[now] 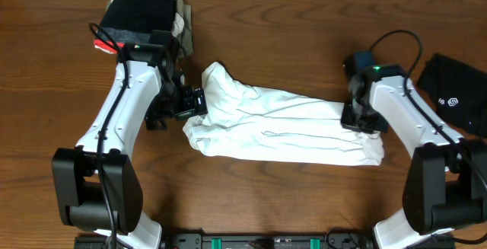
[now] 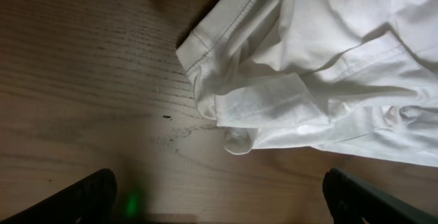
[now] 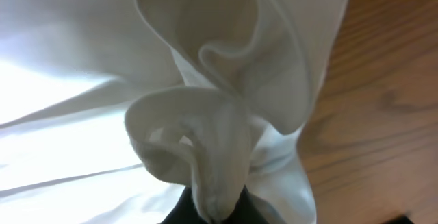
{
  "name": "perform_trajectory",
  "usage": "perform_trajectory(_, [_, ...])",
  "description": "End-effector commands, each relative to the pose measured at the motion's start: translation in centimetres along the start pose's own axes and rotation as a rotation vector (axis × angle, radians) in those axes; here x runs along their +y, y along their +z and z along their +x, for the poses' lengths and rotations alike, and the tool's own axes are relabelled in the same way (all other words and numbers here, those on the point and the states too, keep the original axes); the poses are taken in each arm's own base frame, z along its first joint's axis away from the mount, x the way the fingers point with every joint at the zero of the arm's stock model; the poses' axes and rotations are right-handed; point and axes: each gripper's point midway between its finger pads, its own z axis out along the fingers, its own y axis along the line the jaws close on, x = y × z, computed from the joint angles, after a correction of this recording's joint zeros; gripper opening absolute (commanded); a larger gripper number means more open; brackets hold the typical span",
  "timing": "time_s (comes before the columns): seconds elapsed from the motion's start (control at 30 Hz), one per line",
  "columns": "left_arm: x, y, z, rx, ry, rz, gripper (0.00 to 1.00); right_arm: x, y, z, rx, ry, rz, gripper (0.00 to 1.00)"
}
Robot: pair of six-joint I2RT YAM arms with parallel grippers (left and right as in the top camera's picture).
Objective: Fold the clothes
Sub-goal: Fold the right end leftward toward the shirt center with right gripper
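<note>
The white shirt [image 1: 281, 123] lies crumpled and stretched sideways across the middle of the table. My left gripper [image 1: 192, 101] hovers at its left end, open. In the left wrist view its dark fingertips [image 2: 89, 193] stand far apart over bare wood, with the shirt's hemmed edge [image 2: 274, 101] just ahead and nothing between them. My right gripper [image 1: 359, 118] is at the shirt's right end, shut on a bunched fold of white cloth [image 3: 212, 176] that rises out of the fingers. A black garment with a white logo [image 1: 460, 93] lies at the far right, untouched.
A dark pile of cloth [image 1: 141, 9] with a pale folded piece beside it sits at the back left, behind the left arm. Both arm bases [image 1: 99, 196] stand at the table's front corners. The wooden tabletop [image 1: 274, 196] shows in front of the shirt.
</note>
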Motion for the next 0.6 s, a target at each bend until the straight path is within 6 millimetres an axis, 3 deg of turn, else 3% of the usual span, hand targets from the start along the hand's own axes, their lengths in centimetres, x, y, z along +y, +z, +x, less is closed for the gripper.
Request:
perform_trajectory(0.0, [0.3,-0.1,-0.1,-0.003,0.013,-0.013,0.98,2.0,-0.3,0.8,0.003,-0.004,-0.047,0.01])
perform_trajectory(0.17, [0.3,-0.1,-0.1,-0.002,0.013,-0.013,0.98,3.2,-0.5,0.9,-0.011,-0.008,-0.065,0.03])
perform_trajectory(0.23, [0.3,-0.1,0.0,0.001,0.012,-0.014,0.98,3.3,-0.6,0.9,-0.013,-0.010,-0.070,0.18])
perform_trajectory(0.3, [0.3,-0.1,0.0,0.002,0.012,-0.014,0.98,3.4,-0.6,0.9,-0.010,-0.010,-0.074,0.24])
perform_trajectory(0.57, [0.3,-0.1,0.0,0.001,0.012,-0.014,0.98,6.0,-1.0,1.4,0.031,-0.011,-0.216,0.17])
